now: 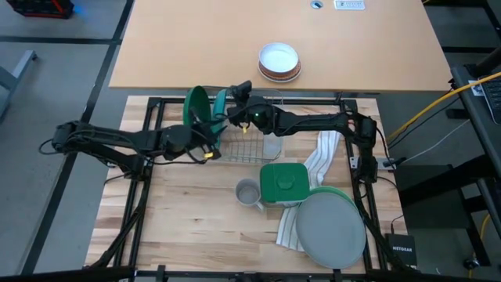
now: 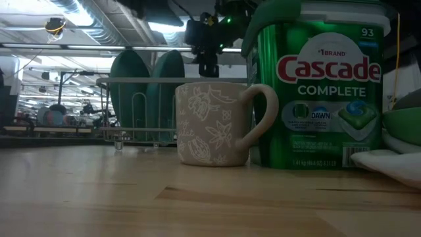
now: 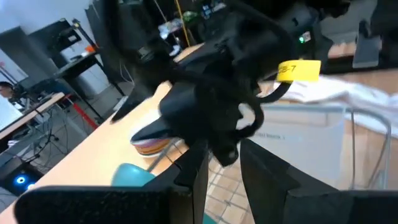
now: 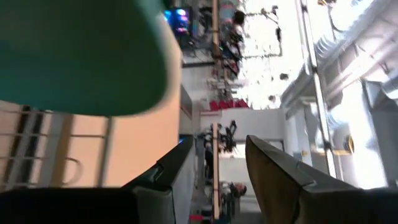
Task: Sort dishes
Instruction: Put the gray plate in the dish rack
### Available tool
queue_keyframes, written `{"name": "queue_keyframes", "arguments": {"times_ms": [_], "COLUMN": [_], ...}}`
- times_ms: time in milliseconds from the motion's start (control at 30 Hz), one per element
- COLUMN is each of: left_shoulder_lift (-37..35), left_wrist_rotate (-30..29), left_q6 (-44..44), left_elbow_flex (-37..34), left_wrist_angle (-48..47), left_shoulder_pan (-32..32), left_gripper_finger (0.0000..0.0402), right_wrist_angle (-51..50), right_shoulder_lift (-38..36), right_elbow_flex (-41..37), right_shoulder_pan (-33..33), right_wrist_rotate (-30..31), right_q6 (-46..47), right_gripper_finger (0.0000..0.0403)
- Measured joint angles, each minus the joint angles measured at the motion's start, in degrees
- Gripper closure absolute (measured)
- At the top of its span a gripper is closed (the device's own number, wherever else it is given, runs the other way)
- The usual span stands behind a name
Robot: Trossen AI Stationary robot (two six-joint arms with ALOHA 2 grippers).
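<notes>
A dark green plate (image 1: pixel 196 108) and a teal plate (image 1: pixel 221 104) stand on edge side by side in the wire dish rack (image 1: pixel 254 145); both also show in the low view, dark green (image 2: pixel 128 92) and teal (image 2: pixel 168 92). A grey plate (image 1: pixel 333 229) lies flat on a light green plate (image 1: pixel 335 191) at the near right. My right gripper (image 1: pixel 237 92) is open above the rack's far edge, just right of the teal plate (image 4: pixel 81 56). My left gripper (image 1: pixel 219 131) is open and empty over the rack, near the standing plates.
A green Cascade tub (image 1: pixel 282 182) and a grey mug (image 1: pixel 248 192) stand near the rack. A striped towel (image 1: pixel 317 160) lies under the flat plates. A white bowl sits on top of a stack of dishes on the far table. The two arms are close together over the rack.
</notes>
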Motion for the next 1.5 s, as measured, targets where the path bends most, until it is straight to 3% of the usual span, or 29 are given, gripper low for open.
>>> {"name": "queue_keyframes", "arguments": {"times_ms": [167,300,500,733,900,1200,1500], "left_shoulder_lift": [-5.5,-10.4,-14.7,-13.7,-12.0,-7.6,-1.4], "left_wrist_rotate": [-0.2,0.2,5.6,14.3,18.0,19.1,19.2], "left_q6": [-1.5,-6.5,-16.1,-17.2,-17.3,-20.3,-18.9], "left_elbow_flex": [0.0,0.0,0.0,0.0,-0.4,-3.7,-4.9], "left_wrist_angle": [-2.8,-11.6,-23.4,-26.4,-26.5,-25.2,-18.1], "left_shoulder_pan": [-2.5,-5.0,-8.3,-11.5,-14.0,-18.6,-19.4], "left_gripper_finger": [0.0317,0.0318,0.0318,0.0318,0.0318,0.0318,0.0318], "right_wrist_angle": [-4.3,-12.1,-21.4,-22.8,-23.0,-23.1,-23.3], "right_shoulder_lift": [-4.5,-9.1,-15.1,-17.3,-17.2,-17.7,-19.6], "right_elbow_flex": [0.0,0.0,0.0,0.0,0.0,0.0,0.0], "right_shoulder_pan": [0.0,0.9,7.1,20.9,30.6,45.2,54.3], "right_wrist_rotate": [3.3,8.6,26.3,46.6,51.7,51.9,51.9], "right_q6": [3.0,8.7,13.6,19.4,32.5,58.2,81.7], "right_gripper_finger": [0.0258,0.0258,0.0258,0.0258,0.0258,0.0258,0.0258]}}
